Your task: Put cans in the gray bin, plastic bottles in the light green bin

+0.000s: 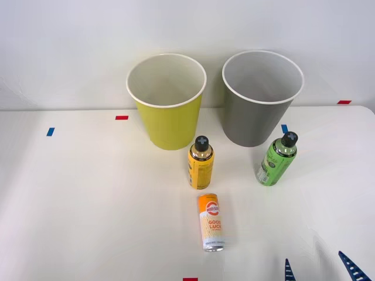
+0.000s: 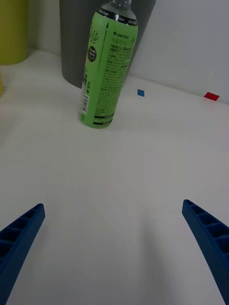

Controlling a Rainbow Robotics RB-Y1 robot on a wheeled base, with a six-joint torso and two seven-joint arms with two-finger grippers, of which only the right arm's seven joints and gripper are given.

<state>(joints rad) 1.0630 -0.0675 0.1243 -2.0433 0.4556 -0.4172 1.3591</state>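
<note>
The orange-and-cream can (image 1: 211, 222) lies on its side on the white table, nearest the front. Behind it stands the yellow-orange bottle (image 1: 201, 163) with a black cap. The green-labelled bottle (image 1: 276, 159) (image 2: 107, 66) stands to the right, just in front of the gray bin (image 1: 258, 99) (image 2: 76, 38). The light green bin (image 1: 168, 105) (image 2: 13, 31) stands left of the gray one. My right gripper (image 1: 319, 269) (image 2: 114, 238) is open at the front right, low over bare table, well short of the green bottle.
Small red tape marks (image 1: 122, 117) and blue tape marks (image 1: 50, 132) lie on the table (image 1: 88, 193). A white wall rises right behind the bins. The table's left half is bare.
</note>
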